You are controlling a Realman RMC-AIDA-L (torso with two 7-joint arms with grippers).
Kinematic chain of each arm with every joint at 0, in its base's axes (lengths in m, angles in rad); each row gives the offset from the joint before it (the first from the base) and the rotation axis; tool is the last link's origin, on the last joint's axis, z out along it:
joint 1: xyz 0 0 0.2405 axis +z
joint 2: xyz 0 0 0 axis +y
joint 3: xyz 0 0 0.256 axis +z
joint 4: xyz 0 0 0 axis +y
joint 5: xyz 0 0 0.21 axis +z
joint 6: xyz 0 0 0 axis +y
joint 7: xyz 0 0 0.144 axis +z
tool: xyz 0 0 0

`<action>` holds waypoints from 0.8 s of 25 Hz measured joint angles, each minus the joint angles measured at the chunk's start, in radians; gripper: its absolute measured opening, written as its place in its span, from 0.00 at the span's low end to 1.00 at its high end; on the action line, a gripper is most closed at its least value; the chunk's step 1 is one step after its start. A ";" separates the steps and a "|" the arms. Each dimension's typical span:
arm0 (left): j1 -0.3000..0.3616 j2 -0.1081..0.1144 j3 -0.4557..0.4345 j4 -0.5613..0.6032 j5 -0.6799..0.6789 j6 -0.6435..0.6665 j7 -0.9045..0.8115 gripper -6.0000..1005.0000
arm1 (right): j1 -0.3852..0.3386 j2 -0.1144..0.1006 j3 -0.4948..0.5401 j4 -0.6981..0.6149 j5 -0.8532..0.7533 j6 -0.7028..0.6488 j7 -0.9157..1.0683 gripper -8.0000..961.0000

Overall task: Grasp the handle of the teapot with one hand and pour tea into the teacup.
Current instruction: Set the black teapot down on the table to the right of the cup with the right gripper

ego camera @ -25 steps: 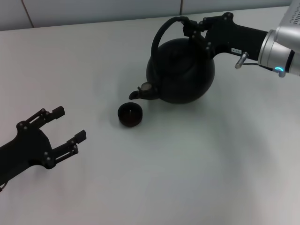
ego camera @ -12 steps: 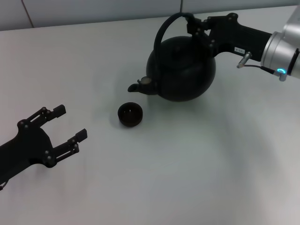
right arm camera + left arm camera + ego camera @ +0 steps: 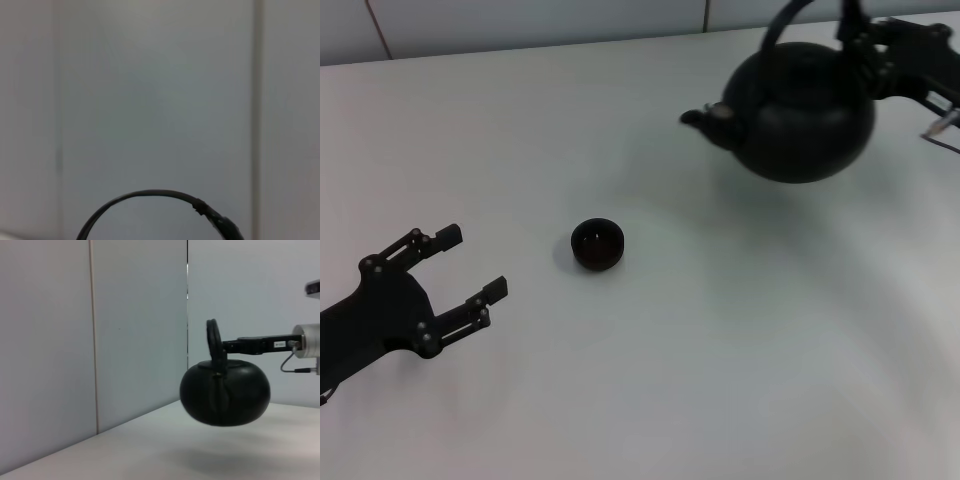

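Teapot [image 3: 800, 115]: lifted clear of the tabletop [image 3: 700, 350] at far right, upright, spout pointing left. Handle [image 3: 785, 22]: gripped by the right gripper [image 3: 855, 35], jaws closed on it. Teacup [image 3: 597, 243]: standing on the tabletop, well apart from the teapot. Left gripper [image 3: 470, 268]: low at near left, jaws open, holding nothing.

Nothing readable here tbh; the only thing close is a small white label [image 3: 279, 344] on the black link just behind the right gripper, seen from the left wrist camera; the print on it is way too tiny to make out.
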 joint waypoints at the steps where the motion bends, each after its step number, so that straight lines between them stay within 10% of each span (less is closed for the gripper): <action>1: -0.001 0.000 0.001 0.000 0.000 0.000 0.000 0.72 | -0.016 0.000 0.000 0.000 0.023 -0.001 0.001 0.10; 20: -0.008 0.000 0.002 0.000 0.001 0.006 -0.002 0.71 | -0.117 0.003 0.015 0.124 0.092 -0.101 -0.055 0.11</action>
